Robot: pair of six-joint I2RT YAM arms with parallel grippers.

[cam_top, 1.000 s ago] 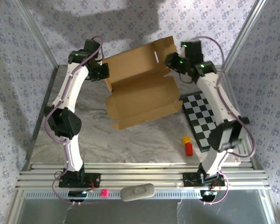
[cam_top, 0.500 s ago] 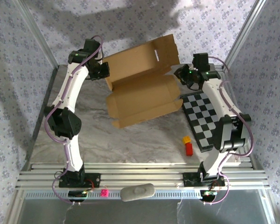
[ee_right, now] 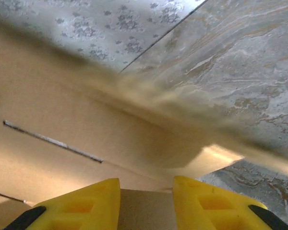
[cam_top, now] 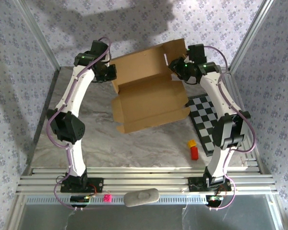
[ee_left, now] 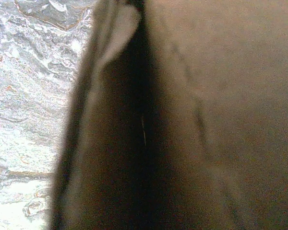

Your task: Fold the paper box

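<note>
The paper box (cam_top: 151, 100) lies open in the middle of the table, its brown lid (cam_top: 144, 64) tilted up at the back. My left gripper (cam_top: 110, 73) sits at the box's back left corner. In the left wrist view, dark cardboard (ee_left: 206, 120) runs edge-on straight toward the camera and hides the fingers, which look shut on that wall. My right gripper (cam_top: 177, 67) presses at the lid's right end flap. Its yellow fingers (ee_right: 86, 206) stand apart, with the cardboard (ee_right: 62, 120) just ahead and a slot cut (ee_right: 53, 141) in it.
A black-and-white checkered board (cam_top: 206, 120) lies right of the box under the right arm. A yellow block (cam_top: 191, 143) and a red block (cam_top: 194, 153) sit near its front corner. Papered walls close in the back and both sides.
My right gripper swung out to the right and came back to the lid's right end. The box and my left gripper shifted slightly right, and the lid stands about as high as before.
</note>
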